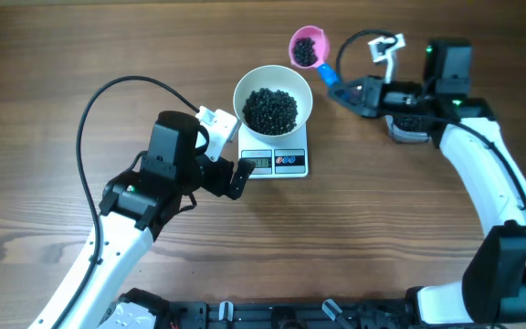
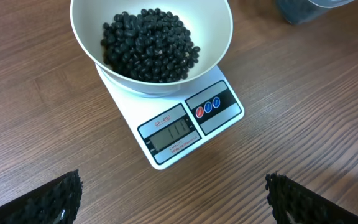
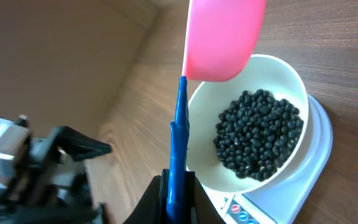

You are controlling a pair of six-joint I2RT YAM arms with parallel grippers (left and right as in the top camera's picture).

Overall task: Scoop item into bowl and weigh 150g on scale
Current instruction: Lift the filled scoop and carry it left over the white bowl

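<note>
The white bowl [image 1: 245, 84] stands on the white scale [image 1: 300, 139] and holds a heap of black beans, the item [image 1: 271, 110]. My right gripper [image 1: 347, 90] is shut on the blue handle [image 1: 329, 73] of a pink scoop [image 1: 309, 47]. The scoop carries a few beans and hangs behind and to the right of the bowl. In the right wrist view the scoop [image 3: 222, 37] is over the bowl's rim [image 3: 284, 74], with my gripper [image 3: 179, 186] clamped on the handle [image 3: 179, 137]. My left gripper [image 1: 234, 155] stands open just left of the scale; its fingertips [image 2: 55, 199] frame bare table below the scale [image 2: 225, 78].
Wooden table all round. My left arm [image 1: 144, 196] lies front left of the scale, and my right arm [image 1: 482, 155] runs down the right side. The scale's display [image 2: 171, 134] is lit.
</note>
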